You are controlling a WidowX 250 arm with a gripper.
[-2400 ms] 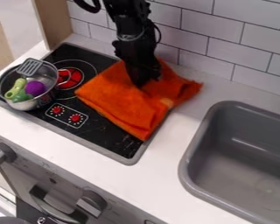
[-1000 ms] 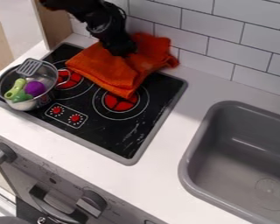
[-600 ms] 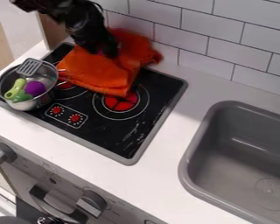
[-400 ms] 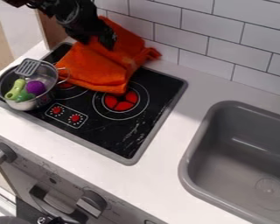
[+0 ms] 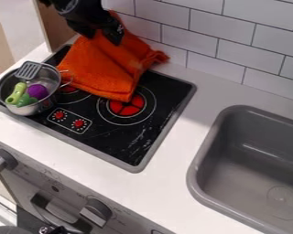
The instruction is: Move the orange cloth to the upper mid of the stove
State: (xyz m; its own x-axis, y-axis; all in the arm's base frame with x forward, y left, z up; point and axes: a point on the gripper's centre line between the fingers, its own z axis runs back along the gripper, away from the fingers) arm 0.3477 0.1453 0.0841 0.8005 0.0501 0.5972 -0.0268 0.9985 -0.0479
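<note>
At the upper left, the black gripper (image 5: 101,37) stands over the back of the stove, its two fingers closed on the orange cloth. The orange cloth (image 5: 103,66) lies bunched on the upper middle of the stove (image 5: 127,139). Its front edge reaches the right-hand red burner and partly covers the left one. Behind the gripper, its back part rises against the tiled wall, and one corner pokes out to the right past the stove's back edge. The gripper hides some of the cloth's top.
A metal pot (image 5: 35,106) stands on the stove's left side, holding a purple toy (image 5: 37,91), green toys (image 5: 17,93) and a grey slotted spatula (image 5: 28,70). A grey sink (image 5: 204,157) is set into the white counter at the right. Tiles line the back.
The gripper and cloth have moved left from the stove's right side to its upper middle. Most recently the gripper has risen slightly, while the cloth has stayed nearly in place.
</note>
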